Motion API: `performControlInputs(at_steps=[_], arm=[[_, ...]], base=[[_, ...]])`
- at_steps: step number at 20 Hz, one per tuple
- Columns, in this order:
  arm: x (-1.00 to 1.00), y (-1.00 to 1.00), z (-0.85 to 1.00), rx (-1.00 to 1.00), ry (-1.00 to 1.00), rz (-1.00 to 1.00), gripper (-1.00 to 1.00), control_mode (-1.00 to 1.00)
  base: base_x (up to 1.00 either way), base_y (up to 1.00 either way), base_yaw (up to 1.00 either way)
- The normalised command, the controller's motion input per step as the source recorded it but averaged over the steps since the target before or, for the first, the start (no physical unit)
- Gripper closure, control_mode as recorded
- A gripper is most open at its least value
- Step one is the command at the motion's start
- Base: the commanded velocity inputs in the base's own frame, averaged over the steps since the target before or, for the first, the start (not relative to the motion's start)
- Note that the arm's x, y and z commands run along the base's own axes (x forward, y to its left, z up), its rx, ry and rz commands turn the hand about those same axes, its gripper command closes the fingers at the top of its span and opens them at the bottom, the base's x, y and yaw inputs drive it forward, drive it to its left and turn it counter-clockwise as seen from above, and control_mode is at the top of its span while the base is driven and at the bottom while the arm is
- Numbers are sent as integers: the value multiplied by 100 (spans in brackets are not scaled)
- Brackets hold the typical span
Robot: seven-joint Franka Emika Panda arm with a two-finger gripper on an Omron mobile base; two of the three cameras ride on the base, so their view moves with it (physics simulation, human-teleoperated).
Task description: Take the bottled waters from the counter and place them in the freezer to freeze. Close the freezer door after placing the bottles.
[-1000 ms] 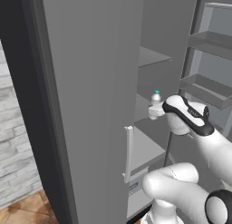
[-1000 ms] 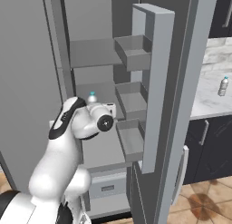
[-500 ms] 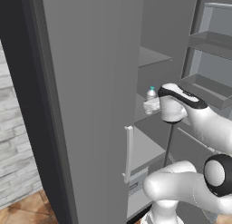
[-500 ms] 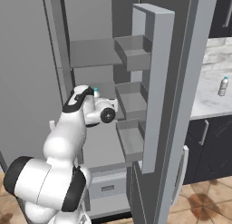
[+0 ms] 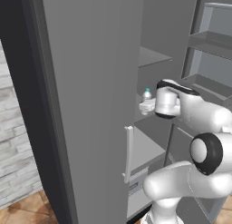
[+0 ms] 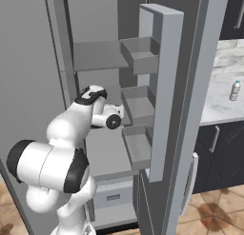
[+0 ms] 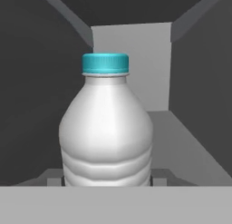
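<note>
Kitchen corner, brick and tile

At far left a pale grey brick wall (image 5: pixel 18 141) meets a reddish-brown tiled floor (image 5: pixel 27 209); at right, dark cabinet fronts (image 6: pixel 224 153) with slim silver handles stand over the same tiles under even, flat light.

Even, soft rendered light with no glare and only faint shadows. The freezer (image 6: pixel 102 63) interior around the pincer (image 5: pixel 147 107) is dim grey, its back wall paler. All three pictures are slightly soft; the bottle (image 7: pixel 105 128) held in the pincer shows a gentle highlight down its front.
</note>
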Motion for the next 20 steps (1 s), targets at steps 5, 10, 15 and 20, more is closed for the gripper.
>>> performControlInputs(at_steps=[5, 10, 15, 20], arm=[[26, 1, -22, 0, 0, 0, 100, -100], [28, 0, -26, 0, 0, 0, 100, -100], [30, 0, -22, 0, 0, 0, 100, -100], [27, 0, -9, 0, 0, 0, 100, -100]], base=[[0, 0, 0], [0, 0, 0], [0, 0, 0], [0, 0, 0]])
